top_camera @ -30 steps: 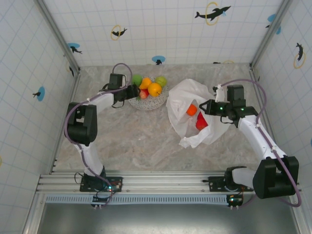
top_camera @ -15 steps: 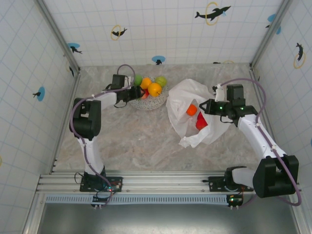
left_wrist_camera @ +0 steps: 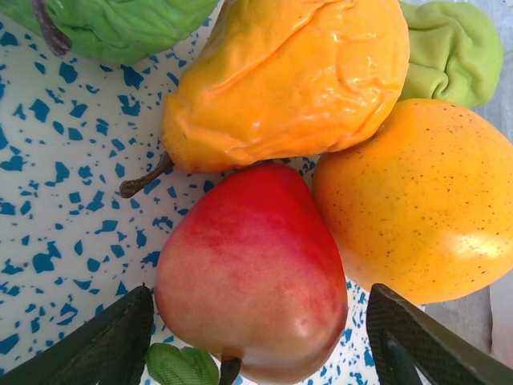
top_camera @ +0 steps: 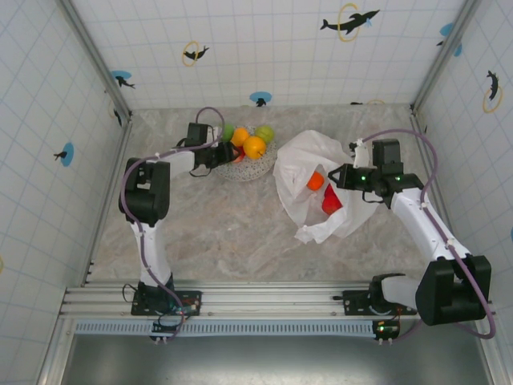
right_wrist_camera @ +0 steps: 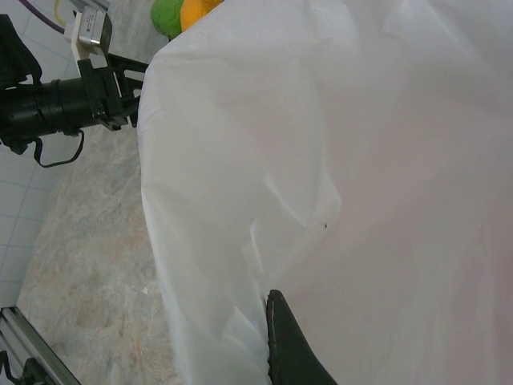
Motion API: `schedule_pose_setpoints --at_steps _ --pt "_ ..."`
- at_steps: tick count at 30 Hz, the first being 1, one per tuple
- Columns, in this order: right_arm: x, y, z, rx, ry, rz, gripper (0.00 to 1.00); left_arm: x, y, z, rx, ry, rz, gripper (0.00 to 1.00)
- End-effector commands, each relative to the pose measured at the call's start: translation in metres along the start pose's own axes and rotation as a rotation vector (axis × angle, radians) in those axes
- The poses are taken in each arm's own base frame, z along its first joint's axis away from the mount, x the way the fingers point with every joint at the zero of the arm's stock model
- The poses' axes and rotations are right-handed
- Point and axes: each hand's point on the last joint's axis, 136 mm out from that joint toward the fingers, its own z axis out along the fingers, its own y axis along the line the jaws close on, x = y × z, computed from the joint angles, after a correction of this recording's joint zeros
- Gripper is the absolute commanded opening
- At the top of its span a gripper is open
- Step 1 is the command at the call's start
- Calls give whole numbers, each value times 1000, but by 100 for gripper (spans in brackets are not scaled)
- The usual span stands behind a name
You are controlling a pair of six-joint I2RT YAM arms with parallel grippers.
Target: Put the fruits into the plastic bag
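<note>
Fruits lie heaped on the plate at the far middle of the surface in the top view. Two green ones sit at the far side, a pear and an orange in the middle, and a red fruit at the near left. The left pincer reaches in from the left at plate level, right at the red fruit. The bag lies crumpled just right of the plate, its mouth open upward, with an orange-coloured fruit and a red one inside. The right pincer sits at the bag's right rim, jaws together and clamped on the film. From the left wrist, the red fruit rests on the blue-speckled plate, touching the pear beyond it and the orange to its right. One green fruit is at the far left and another at the far right. The left pincer stands apart, its fingers on either side of the red fruit. The right-hand one is clear of it, the left-hand one just beside it. From the right wrist, the white bag spreads across the view, its film drawn down against the one dark finger at the near edge. Beyond its left edge are the left arm, a green fruit, the orange and the marbled surface.
</note>
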Motion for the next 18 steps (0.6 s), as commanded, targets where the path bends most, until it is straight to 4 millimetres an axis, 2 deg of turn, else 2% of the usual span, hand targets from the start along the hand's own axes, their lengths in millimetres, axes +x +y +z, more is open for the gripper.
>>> schedule_pose_setpoints --at_steps 1,10,15,18 --pt "-6 4 -2 5 -9 -28 0 -4 -4 9 24 2 5 69" --pt "-6 2 -2 13 -8 -27 0 -5 -1 11 16 -16 0 56" --pt "-7 4 -4 12 -13 -30 0 -9 -1 0 -9 -54 7 51" --pt "-9 5 -5 15 -13 -35 0 -7 -4 -15 -23 -87 3 50"
